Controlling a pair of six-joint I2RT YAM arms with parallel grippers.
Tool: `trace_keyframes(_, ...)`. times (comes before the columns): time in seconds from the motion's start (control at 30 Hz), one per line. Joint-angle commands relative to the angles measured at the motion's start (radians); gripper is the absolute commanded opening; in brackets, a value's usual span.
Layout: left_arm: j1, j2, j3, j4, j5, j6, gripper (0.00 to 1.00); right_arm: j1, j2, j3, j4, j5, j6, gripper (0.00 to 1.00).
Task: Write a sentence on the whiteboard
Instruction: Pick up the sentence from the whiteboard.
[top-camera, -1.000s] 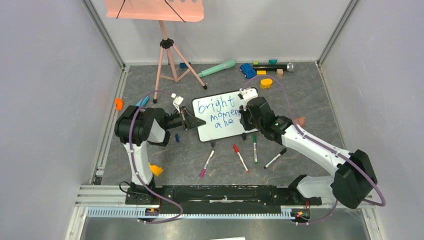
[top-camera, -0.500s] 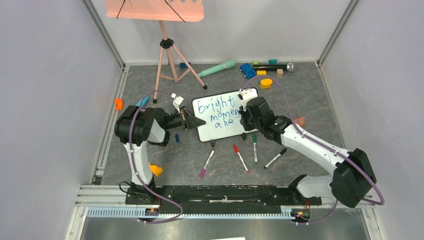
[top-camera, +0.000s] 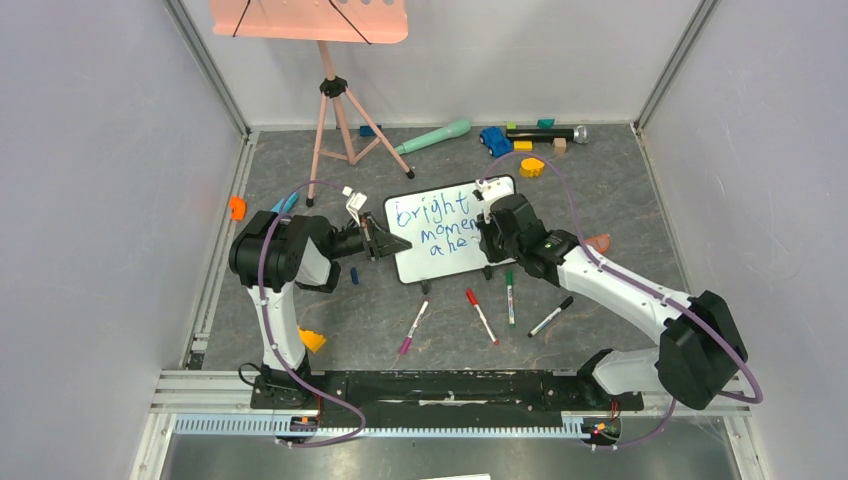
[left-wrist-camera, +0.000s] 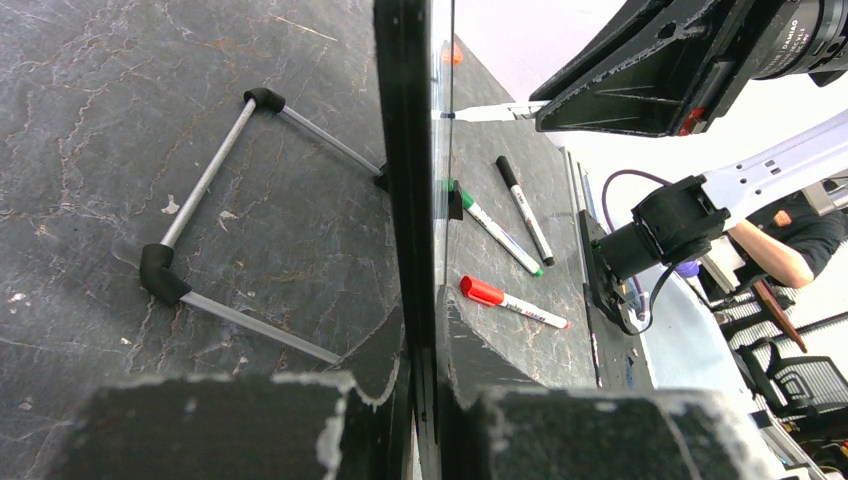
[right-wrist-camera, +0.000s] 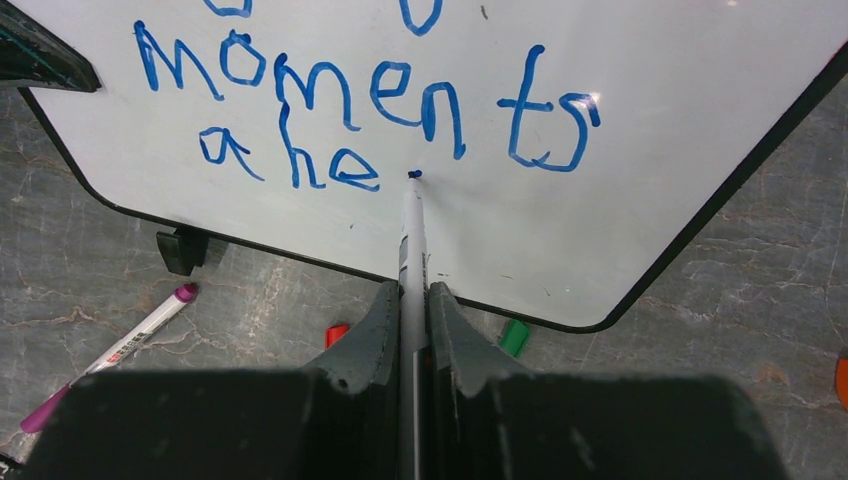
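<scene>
Since a second ago the right claw, clamped on the marker, edged down; tip touches the whiteboard past "he". The left claw clamps its edge; the sentence lacks "ad".

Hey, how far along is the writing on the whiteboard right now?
Done: the sentence on the whiteboard shows "Bright" and "moments" in blue. In hand: the third line reads "ahe"; the right pincer holds the marker tip just after the "e", while the left pincer grips the board's edge. Left: that last word looks unfinished, probably "ahead".
</scene>
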Motion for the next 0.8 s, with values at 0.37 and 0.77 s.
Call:
trace_keyframes(0.37, -0.003, 0.081, -0.016, 0.021, -0.092, 0.163, 0.02, -0.007, 0.005, -0.041, 0.054, -0.056, 0.007, 0.00)
trace_keyframes(0.77, -0.003, 0.080, -0.014, 0.021, -0.092, 0.161, 0.02, -0.010, -0.005, -0.013, 0.008, 0.038, -0.005, 0.00)
